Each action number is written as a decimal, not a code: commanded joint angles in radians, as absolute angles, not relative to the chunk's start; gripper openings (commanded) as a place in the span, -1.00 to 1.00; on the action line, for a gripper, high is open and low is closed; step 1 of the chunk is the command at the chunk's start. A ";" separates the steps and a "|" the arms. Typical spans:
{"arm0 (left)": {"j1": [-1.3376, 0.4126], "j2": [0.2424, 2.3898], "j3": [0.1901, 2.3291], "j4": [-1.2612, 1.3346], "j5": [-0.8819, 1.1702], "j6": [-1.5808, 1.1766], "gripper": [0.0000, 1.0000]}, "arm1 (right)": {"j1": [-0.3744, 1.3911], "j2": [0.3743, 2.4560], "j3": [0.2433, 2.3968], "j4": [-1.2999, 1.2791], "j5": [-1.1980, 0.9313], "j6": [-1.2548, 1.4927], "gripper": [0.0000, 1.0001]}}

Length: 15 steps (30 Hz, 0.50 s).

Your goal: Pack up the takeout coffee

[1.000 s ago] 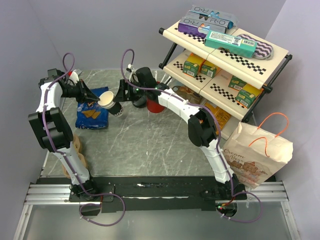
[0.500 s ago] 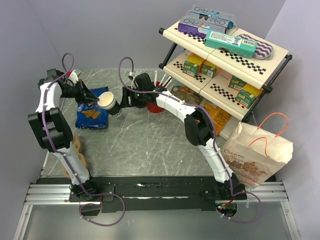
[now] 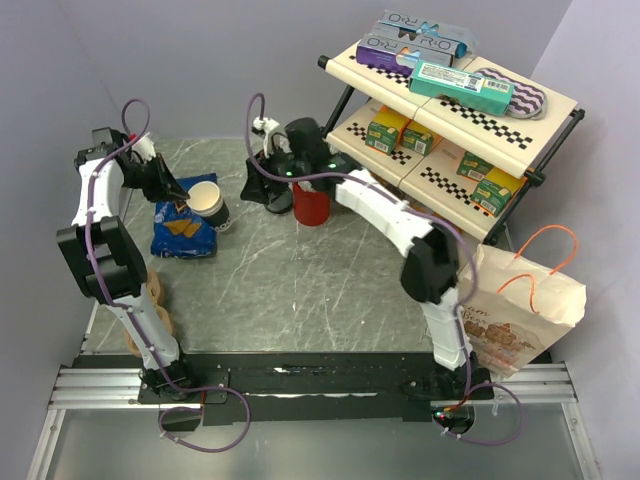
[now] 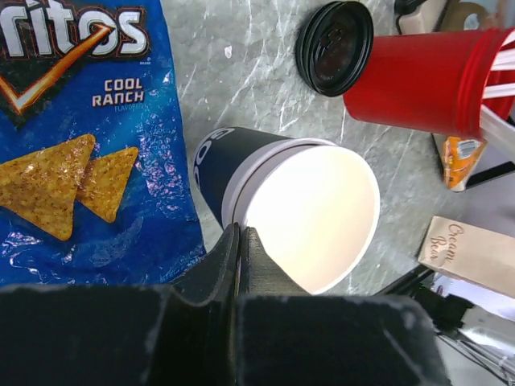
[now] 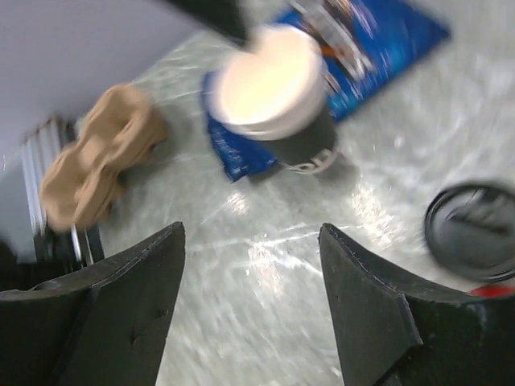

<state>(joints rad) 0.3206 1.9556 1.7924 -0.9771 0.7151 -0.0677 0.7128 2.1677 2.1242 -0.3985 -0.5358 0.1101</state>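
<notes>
The left fingers [image 4: 228, 261] are pinched shut on the rim of the coffee cup [image 4: 298, 205] stack. The stack sits tilted on the desk [image 4: 241, 72], just beside the chip bag [image 4: 80, 145]. The right fingers [image 5: 133, 305] stand wide apart, holding nothing. Count: one stack of coffee cups, one stack of black lids [image 4: 334, 47], one red cup [image 4: 418, 80], one chip bag.
</notes>
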 commanded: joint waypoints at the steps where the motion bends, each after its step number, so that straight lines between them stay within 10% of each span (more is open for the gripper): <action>1: 0.301 1.888 1.818 -0.991 0.686 -0.040 -0.98 | 0.719 1.950 1.998 -0.348 -0.746 -0.330 0.48; 15: 0.227 1.764 1.758 -1.023 0.657 0.020 -0.98 | 0.802 1.996 2.164 -0.886 -0.772 -1.094 0.07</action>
<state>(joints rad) 0.2497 1.8454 1.7813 -1.0153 0.6582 -0.0067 0.7506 1.9671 2.1033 -0.6949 -0.7788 -0.8577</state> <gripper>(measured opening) 0.022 0.558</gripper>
